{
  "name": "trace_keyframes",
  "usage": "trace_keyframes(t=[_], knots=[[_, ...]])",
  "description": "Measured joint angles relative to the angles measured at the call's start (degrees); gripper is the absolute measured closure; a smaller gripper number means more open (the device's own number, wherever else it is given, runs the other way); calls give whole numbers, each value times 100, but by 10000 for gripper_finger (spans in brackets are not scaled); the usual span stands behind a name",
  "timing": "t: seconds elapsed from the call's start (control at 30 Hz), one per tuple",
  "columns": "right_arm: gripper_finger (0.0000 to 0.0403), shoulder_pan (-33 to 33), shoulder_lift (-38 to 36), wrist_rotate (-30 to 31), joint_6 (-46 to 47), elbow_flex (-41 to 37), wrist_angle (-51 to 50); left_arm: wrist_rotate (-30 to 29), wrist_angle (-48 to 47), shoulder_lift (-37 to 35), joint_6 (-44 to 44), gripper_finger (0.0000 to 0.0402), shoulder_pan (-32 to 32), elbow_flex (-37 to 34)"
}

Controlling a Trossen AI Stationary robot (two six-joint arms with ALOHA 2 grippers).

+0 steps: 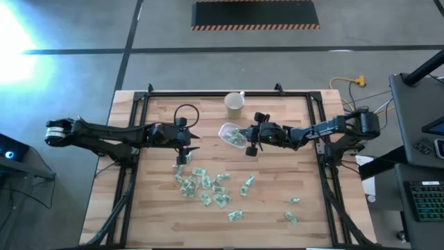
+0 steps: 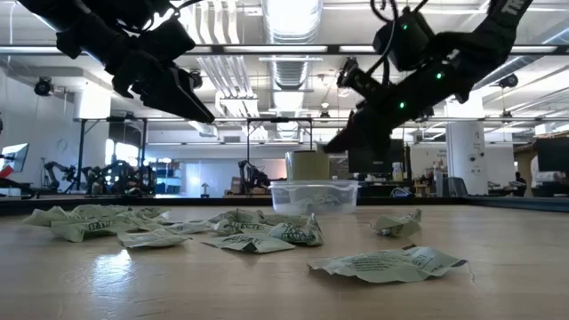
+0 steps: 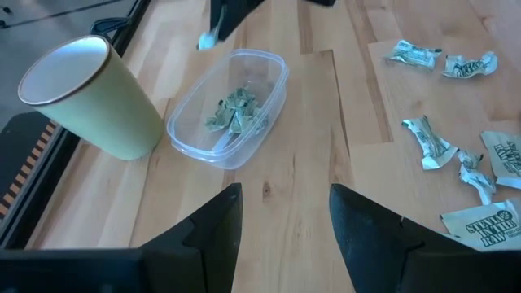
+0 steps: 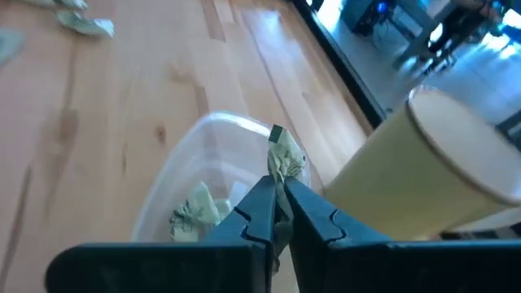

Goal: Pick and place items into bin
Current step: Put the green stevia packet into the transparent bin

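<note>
The clear bin [image 1: 229, 132] stands on the table's far half, with a few packets [image 3: 236, 110] lying in it. My right gripper [image 4: 279, 183] hovers over the bin's rim [image 4: 220, 122], shut on one pale-green packet [image 4: 285, 159]. My left gripper [image 3: 285, 212] hangs open and empty above bare wood left of the bin, fingers pointing toward it. Several more packets [image 1: 208, 187] lie flat and scattered on the near half of the table [image 1: 139, 208]; the low view shows them [image 2: 249, 236] in front of the bin [image 2: 313, 197]. My right gripper pinches the crumpled packet between its two fingers, at the packet's lower part [image 4: 282, 185]. The rest of the packet sticks out past the fingertips. The fingers slant down from the table's right side. The packet is lifted clear, above the bin's opening.
A pale cream cup [image 1: 234, 104] stands upright just beyond the bin, close to its far side [image 3: 89, 98]. Black frame rails [image 1: 208, 95] run along the table's edges. Two packets [image 1: 291, 208] lie apart at the near right.
</note>
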Motion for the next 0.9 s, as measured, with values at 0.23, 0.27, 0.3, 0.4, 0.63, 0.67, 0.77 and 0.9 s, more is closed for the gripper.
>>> trace_keyframes(t=[0.23, 0.27, 0.3, 0.4, 0.63, 0.67, 0.77, 0.9], knots=[[332, -2, 96, -8, 23, 0, 94, 0, 7, 0, -13, 233, 0, 0], [324, -6, 79, -7, 16, 0, 85, -2, 4, 0, -13, 233, 0, 0], [316, -6, 45, -6, -13, 0, 88, -2, 7, 0, -14, 233, 0, 0], [298, -5, -107, -9, -30, 0, 103, -2, 4, 2, -16, 233, 0, -7], [278, 16, -636, -97, -28, 0, -203, -2, -731, 82, -334, 233, 0, -37], [277, 14, -719, -150, -17, 0, -310, 5, -844, 115, -456, 233, 0, -42], [278, 14, -956, -235, -7, -2, -608, 35, -978, 337, -740, 233, -2, -50], [284, 15, -1245, -476, -5, -2, -932, 188, -1244, 768, -983, 233, -9, -72]])
